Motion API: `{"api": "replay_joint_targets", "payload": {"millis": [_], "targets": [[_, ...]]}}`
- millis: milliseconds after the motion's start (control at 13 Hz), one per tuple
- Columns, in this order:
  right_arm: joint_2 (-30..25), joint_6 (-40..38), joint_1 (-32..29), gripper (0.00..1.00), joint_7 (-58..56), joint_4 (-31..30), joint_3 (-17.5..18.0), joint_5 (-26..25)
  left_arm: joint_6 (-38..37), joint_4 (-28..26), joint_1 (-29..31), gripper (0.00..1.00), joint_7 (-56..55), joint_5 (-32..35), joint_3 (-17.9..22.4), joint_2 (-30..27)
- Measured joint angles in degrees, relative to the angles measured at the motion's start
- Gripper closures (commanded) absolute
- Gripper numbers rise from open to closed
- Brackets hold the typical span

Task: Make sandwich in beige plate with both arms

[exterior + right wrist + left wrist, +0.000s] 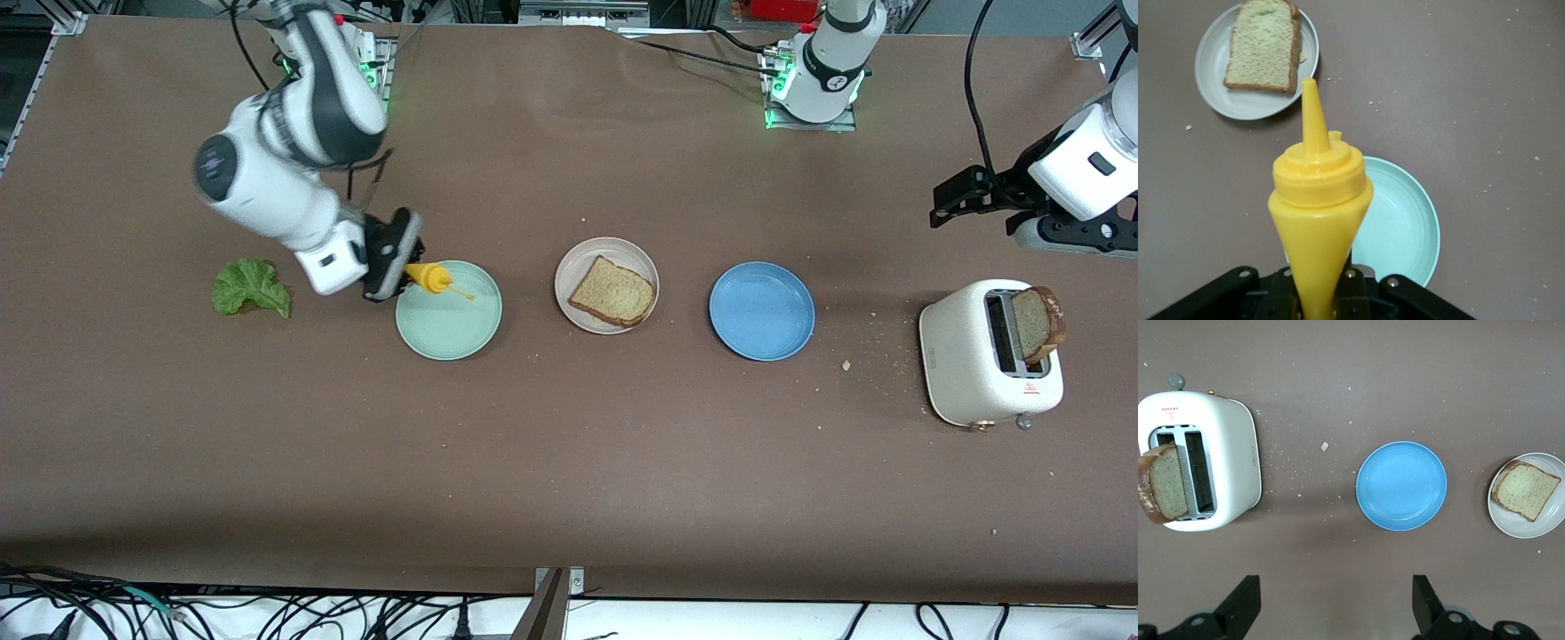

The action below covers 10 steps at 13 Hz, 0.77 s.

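I have the right gripper (402,271) clamped shut on a yellow squeeze bottle (430,277), which it holds up over the rim of the mint-green plate (449,331), nozzle pointing across that plate toward the beige plate (580,262). In the right wrist view the bottle (1318,220) fills the middle of the picture, its body pinched between the black fingers at the base. The beige plate sits at the middle of the row of three plates, and one slice of brown bread (613,292) lies flat in it. Toward the left arm's end of the table from it is the blue plate (762,310), and farther that way the white toaster (987,356) with a second slice of bread (1038,323) sticking up out of one slot. The lettuce leaf (251,287) lies on the table toward the right arm's end, beside the mint-green plate. My left gripper (1336,603) waits in the air above the bare table near the toaster, its fingers (1245,603) spread wide and holding nothing.
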Motion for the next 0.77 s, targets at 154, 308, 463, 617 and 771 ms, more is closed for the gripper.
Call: {"api": "replay_joint_targets", "payload": {"millis": [154,308,463,617,771], "targets": [[0.5,0.0,5.4,1.00,15.1,2.2,0.2,-10.7,0.0,0.0,0.0,0.00,0.0,0.0,0.0,0.0],[2.4,0.0,9.7,1.00,24.8,3.9,0.3,-18.3,0.0,0.0,0.0,0.00,0.0,0.0,0.0,0.0],[5.9,-0.1,13.1,1.00,30.6,6.1,0.3,-24.8,0.0,0.0,0.0,0.00,0.0,0.0,0.0,0.0],[10.9,-2.6,16.5,1.00,35.4,9.7,0.3,-31.2,0.0,0.0,0.0,0.00,0.0,0.0,0.0,0.0],[17.8,-8.6,20.4,1.00,42.4,16.0,0.4,-36.7,0.0,0.0,0.1,0.00,0.0,0.0,0.0,0.0]]}}
